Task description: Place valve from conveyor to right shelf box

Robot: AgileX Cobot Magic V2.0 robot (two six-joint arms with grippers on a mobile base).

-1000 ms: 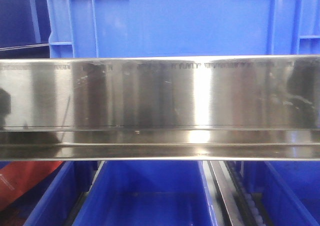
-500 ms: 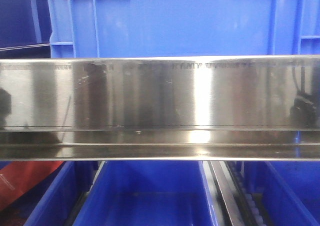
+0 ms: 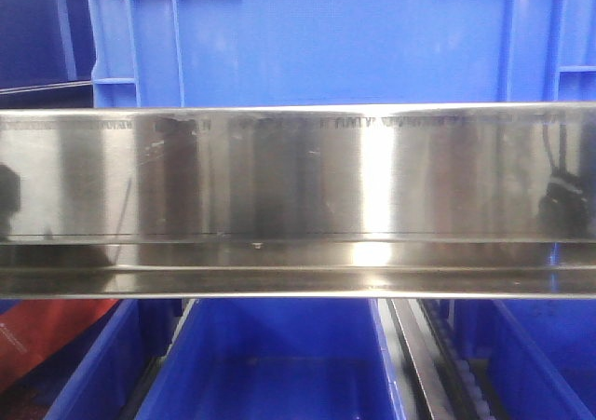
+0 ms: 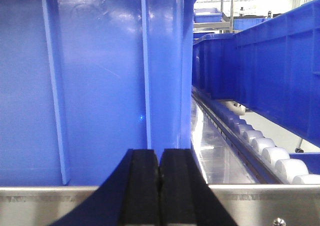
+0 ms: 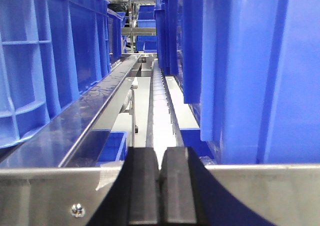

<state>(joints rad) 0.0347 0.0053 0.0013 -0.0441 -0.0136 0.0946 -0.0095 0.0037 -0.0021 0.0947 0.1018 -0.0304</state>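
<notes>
Left tool (image 4: 159,186) and right tool (image 5: 160,186) each show black pads pressed together with nothing between them, both poised just above a brushed steel shelf rail (image 3: 298,173); no valve appears in any view. The front view is largely blocked by that rail, with a blue crate (image 3: 326,38) above and a blue bin (image 3: 279,364) cut off below. All views show the white roller track (image 4: 260,146) running between crates.

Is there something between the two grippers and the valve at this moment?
Cannot be judged: no valve shows in any view. Both the left gripper and right gripper have jaws shut, empty, facing blue crates behind a steel rail.
</notes>
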